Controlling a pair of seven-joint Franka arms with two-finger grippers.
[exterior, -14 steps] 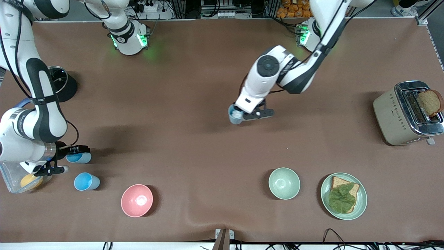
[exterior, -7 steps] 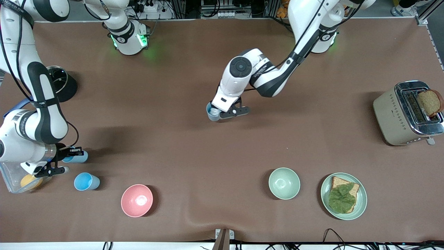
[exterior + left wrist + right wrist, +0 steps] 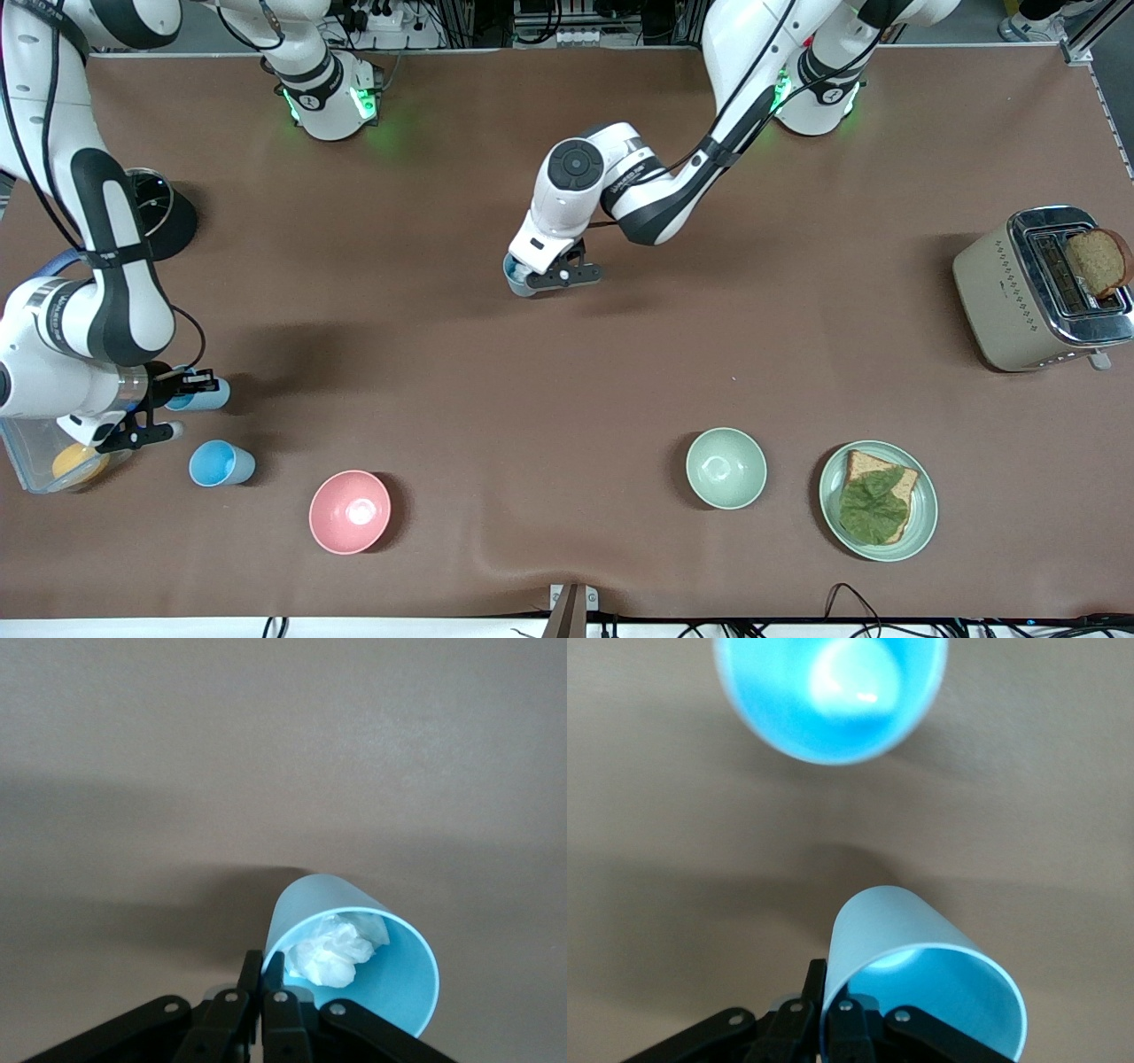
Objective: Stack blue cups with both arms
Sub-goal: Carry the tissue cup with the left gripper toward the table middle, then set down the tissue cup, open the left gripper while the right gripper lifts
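My left gripper (image 3: pixel 534 278) hangs over the middle of the table, shut on the rim of a blue cup (image 3: pixel 516 273). In the left wrist view that blue cup (image 3: pixel 372 974) holds a crumpled white wad (image 3: pixel 335 950), and the fingers (image 3: pixel 251 970) pinch its wall. At the right arm's end, my right gripper (image 3: pixel 184 384) is shut on the rim of a second blue cup (image 3: pixel 211 393), seen tilted in the right wrist view (image 3: pixel 921 983). A third blue cup (image 3: pixel 221 463) stands upright on the table, nearer the front camera; the right wrist view shows this cup (image 3: pixel 831 691) empty.
A pink bowl (image 3: pixel 350 511), a pale green bowl (image 3: pixel 726 467) and a plate (image 3: pixel 924 505) with bread and a leaf lie along the table's near side. A toaster (image 3: pixel 1001 297) stands at the left arm's end. By the right arm are a clear container (image 3: pixel 27 461) and a black pot (image 3: pixel 159 213).
The left arm carried its cup toward the right arm's end of the table. The right gripper closed on the rim of its cup and shifted it slightly.
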